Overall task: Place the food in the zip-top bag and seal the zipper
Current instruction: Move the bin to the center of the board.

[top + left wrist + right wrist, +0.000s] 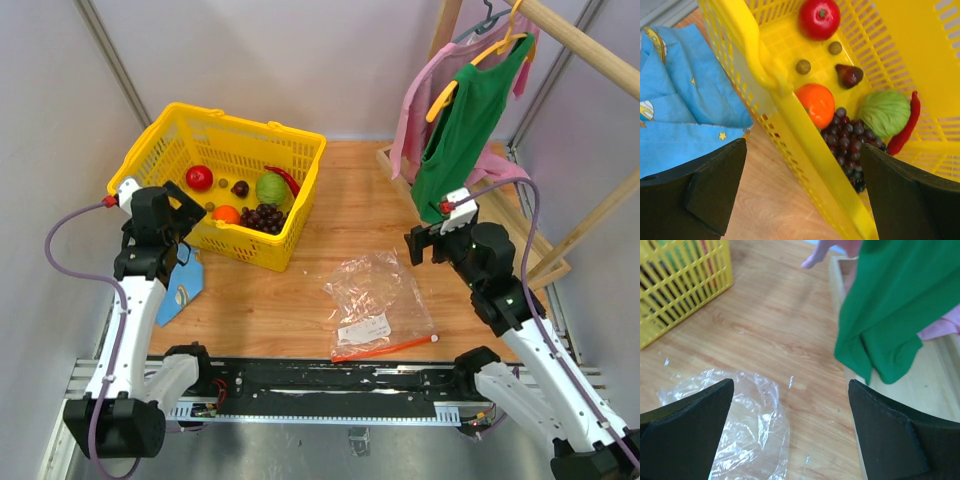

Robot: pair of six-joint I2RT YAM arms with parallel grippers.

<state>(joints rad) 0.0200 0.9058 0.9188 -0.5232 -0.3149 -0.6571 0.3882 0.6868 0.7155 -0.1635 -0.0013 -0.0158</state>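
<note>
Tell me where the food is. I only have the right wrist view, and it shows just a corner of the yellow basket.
Observer: It is all inside the yellow basket at the far left of the table: the red round fruit, the orange, the grape bunch and the light-green ball.
Operator: Now give me the zipper; my view cuts off the bag's mouth.
Observer: The zipper runs along the edge of the zip-top bag nearest the arm bases, with its red-orange tab at the right end.
</note>
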